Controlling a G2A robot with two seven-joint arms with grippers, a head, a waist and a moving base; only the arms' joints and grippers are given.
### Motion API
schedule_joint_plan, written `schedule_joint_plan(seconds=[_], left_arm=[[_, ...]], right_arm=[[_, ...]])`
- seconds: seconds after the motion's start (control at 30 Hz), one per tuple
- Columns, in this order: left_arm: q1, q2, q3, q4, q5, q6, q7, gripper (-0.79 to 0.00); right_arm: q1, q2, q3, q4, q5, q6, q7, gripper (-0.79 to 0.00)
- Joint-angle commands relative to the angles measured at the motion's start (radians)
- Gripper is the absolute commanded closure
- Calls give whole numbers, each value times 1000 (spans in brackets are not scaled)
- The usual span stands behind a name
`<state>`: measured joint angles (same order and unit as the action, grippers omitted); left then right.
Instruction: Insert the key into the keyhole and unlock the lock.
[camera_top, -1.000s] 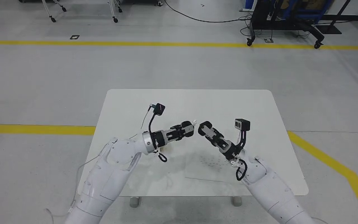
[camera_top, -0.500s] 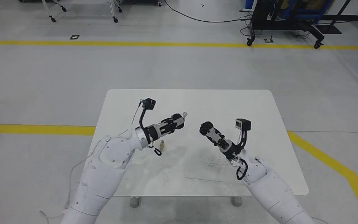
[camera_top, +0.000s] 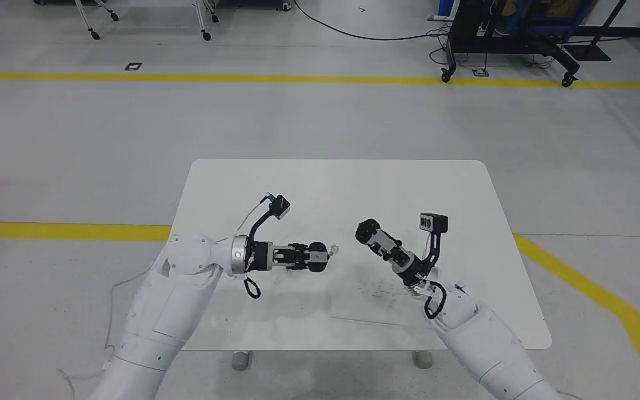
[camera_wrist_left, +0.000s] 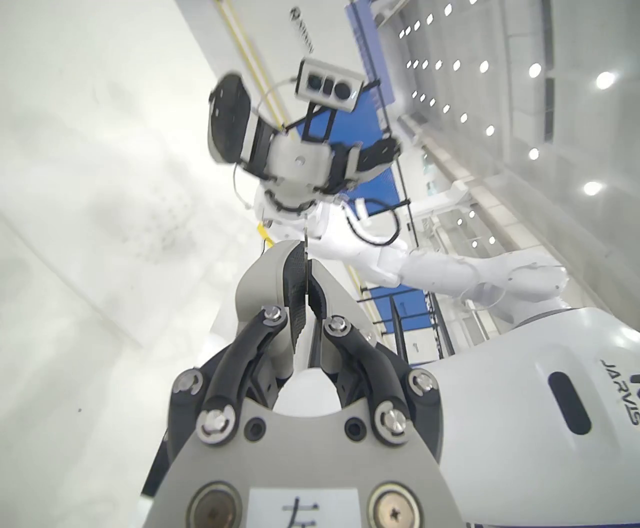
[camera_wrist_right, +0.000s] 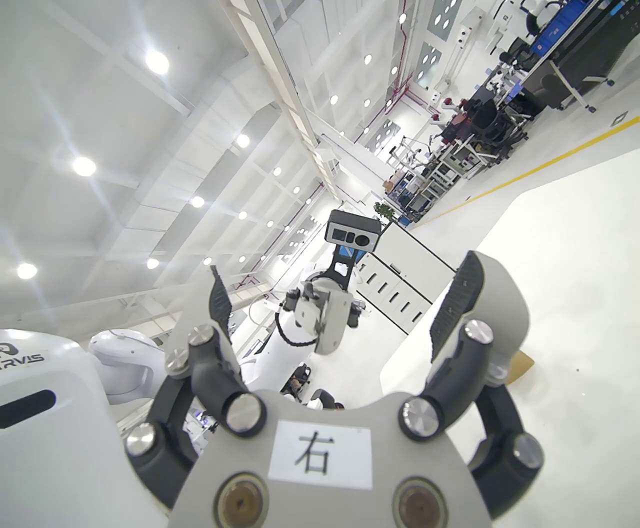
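My left gripper (camera_wrist_left: 305, 265) is shut tight on a thin flat metal key (camera_wrist_left: 304, 247) above the middle of the white table (camera_top: 450, 190). My right gripper (camera_wrist_right: 342, 272) is wide open nearby.

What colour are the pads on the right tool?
The right tool's pads are black and ribbed; the right wrist view shows them best.

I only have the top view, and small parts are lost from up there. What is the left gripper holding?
Observer: In its wrist view the left gripper is shut on a thin metal key.
Operator: And the right one?
Observer: The right gripper is open, nothing between its fingers.
Operator: Where does the key point?
Observer: Its tip sticks out past the fingertips, towards the right gripper's open fingers.
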<state>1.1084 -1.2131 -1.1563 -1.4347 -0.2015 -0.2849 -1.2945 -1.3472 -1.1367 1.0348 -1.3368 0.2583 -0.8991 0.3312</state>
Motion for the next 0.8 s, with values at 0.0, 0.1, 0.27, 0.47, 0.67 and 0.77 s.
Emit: schedule_joint_plan(seconds=[0.0,0.1,0.27,0.47,0.67,0.77], left_arm=[[-9,0,20,-1,25,-9,1,0],[-18,1,35,3,44,-17,-3,0],[-24,5,54,6,72,-6,0,0],[-32,7,86,1,80,-8,-16,0],[-40,11,104,3,107,12,-5,0],[-41,14,108,3,106,16,0,0]], right_arm=[[1,6,2,6,43,39,79,-785],[0,15,11,12,76,82,176,-785],[-1,25,22,18,38,132,262,-705],[-8,26,5,-5,77,156,350,-188],[-9,29,15,-5,105,155,396,-74],[-19,33,24,-19,108,166,414,-77]])
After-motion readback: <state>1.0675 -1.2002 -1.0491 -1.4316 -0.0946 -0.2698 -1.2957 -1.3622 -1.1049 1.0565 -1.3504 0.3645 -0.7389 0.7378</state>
